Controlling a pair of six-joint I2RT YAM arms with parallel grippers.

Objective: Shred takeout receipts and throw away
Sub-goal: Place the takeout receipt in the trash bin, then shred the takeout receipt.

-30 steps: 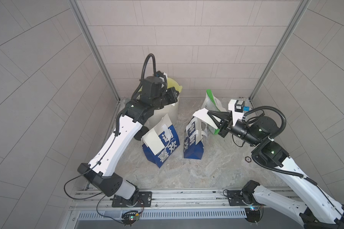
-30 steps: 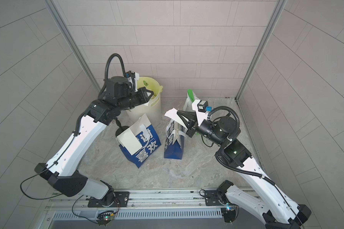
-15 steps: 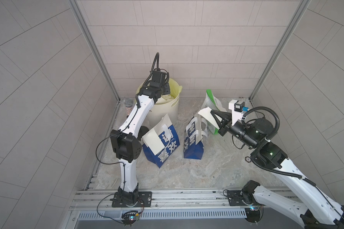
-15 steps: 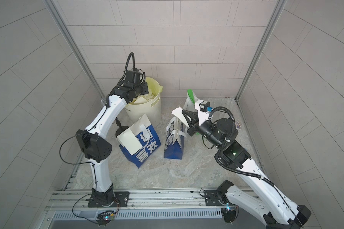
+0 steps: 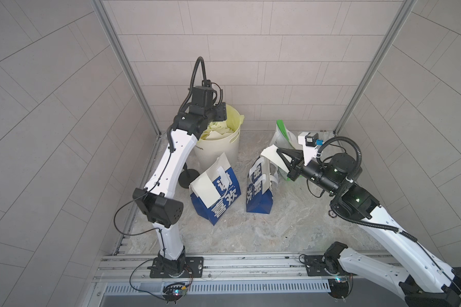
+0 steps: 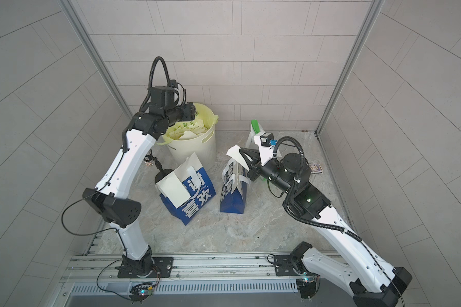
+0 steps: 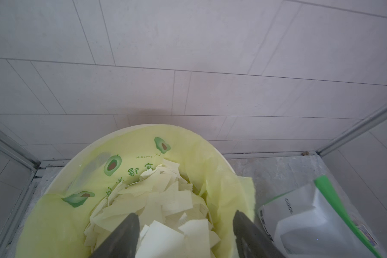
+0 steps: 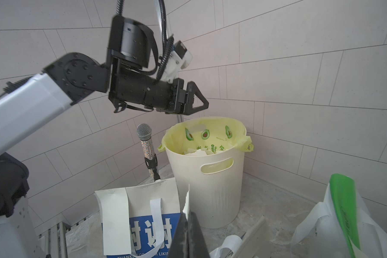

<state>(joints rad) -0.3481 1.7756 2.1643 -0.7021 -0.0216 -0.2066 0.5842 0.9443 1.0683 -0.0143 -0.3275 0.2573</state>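
My left gripper [image 7: 184, 214] hangs open over the cream bin [image 5: 218, 148], with nothing between its fingers [image 7: 125, 232]. Several torn white receipt scraps [image 7: 165, 201] lie piled inside the yellow liner. From the side, the left gripper [image 8: 201, 103] shows just above the bin's rim [image 8: 206, 154]. My right gripper [image 5: 278, 151] is shut on a torn piece of receipt [image 5: 268, 156], held above the standing blue bag [image 5: 258, 196]. The held receipt piece [image 8: 186, 201] sticks up thin between the shut right gripper [image 8: 188, 214]. A whole white receipt [image 5: 204, 187] lies on the tilted blue bag [image 5: 221, 202].
A green-and-white bag [image 5: 284, 135] stands behind my right gripper. A glittery microphone [image 8: 144, 134] on a stand rises between the bin and the left arm. Tiled walls and metal corner posts close the floor in on three sides.
The left jaws have gone from shut to open above the bin, and the left arm's elbow has risen. The right gripper has stayed put with its receipt piece.
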